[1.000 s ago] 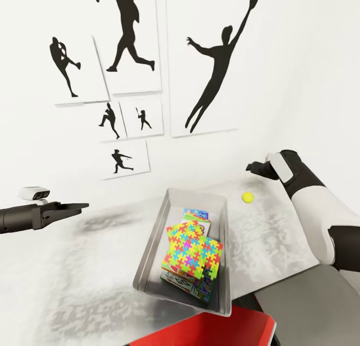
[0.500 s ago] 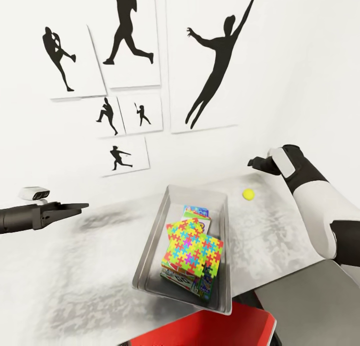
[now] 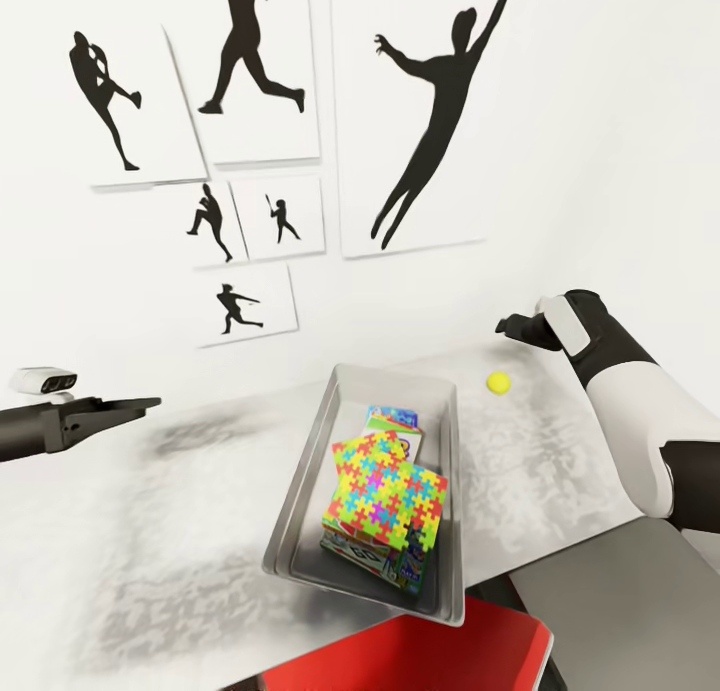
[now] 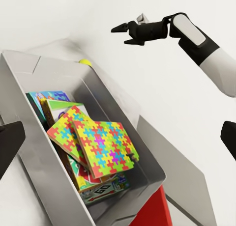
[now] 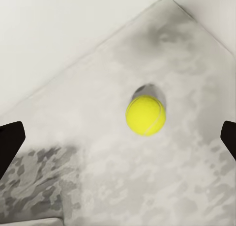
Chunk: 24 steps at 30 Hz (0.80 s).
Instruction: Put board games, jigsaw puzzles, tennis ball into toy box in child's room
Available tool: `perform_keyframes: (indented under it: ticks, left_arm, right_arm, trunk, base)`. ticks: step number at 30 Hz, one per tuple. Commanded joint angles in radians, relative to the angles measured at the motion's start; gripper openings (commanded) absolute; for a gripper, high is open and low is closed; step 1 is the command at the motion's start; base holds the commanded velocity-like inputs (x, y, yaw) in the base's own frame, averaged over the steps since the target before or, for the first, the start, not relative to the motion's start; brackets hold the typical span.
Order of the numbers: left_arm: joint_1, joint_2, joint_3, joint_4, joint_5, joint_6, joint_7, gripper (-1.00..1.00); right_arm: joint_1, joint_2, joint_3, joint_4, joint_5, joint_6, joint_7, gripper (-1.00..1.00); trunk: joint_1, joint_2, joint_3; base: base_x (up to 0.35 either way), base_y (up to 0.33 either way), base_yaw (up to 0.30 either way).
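right gripper (image 3: 512, 328) had crept above the tennis ball (image 3: 498, 381) - jaws wide, empty - last toy outside the toy box (image 3: 300, 491); left gripper (image 3: 135, 405) idle, grip unclear.

- plain white wall (image 3: 600, 121), evenly lit, no harsh shadows
- black silhouette pictures (image 3: 250, 141) hang on that wall: big leaping figure rightmost, runner and kicker to its left, three small ones below
- right under the pictures, a pale marbled table (image 3: 150, 531) meets the wall
- something red (image 3: 440, 656) below the table's front edge
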Motion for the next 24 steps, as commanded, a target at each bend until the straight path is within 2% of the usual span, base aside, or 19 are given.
perform_keyframes:
  ticks: [1, 10, 16, 24]
  left_arm:
    - [-0.001, 0.001, 0.001, 0.0, -0.001, 0.011, -0.004, 1.0]
    - [-0.001, 0.001, 0.004, 0.0, -0.006, 0.009, -0.004, 1.0]
    - [-0.001, 0.001, 0.004, 0.0, -0.007, 0.009, -0.004, 1.0]
    - [-0.001, 0.001, 0.004, 0.0, -0.007, 0.008, -0.004, 1.0]
  right_arm:
    - [-0.001, -0.001, 0.006, -0.001, -0.01, 0.003, -0.009, 1.0]
    - [-0.001, -0.001, 0.006, -0.001, -0.01, 0.003, -0.01, 1.0]
    - [-0.004, -0.019, 0.006, -0.001, -0.01, 0.001, -0.012, 1.0]
    - [-0.007, -0.024, 0.006, -0.001, -0.009, 0.001, -0.013, 1.0]
  trunk:
    - [0.001, -0.002, -0.004]
    - [0.001, -0.002, -0.018]
    - [0.001, -0.002, -0.028]
    - [0.001, -0.002, -0.042]
  base:
    - [0.0, 0.0, 0.0]
    - [0.0, 0.0, 0.0]
    - [0.0, 0.0, 0.0]
    - [0.0, 0.0, 0.0]
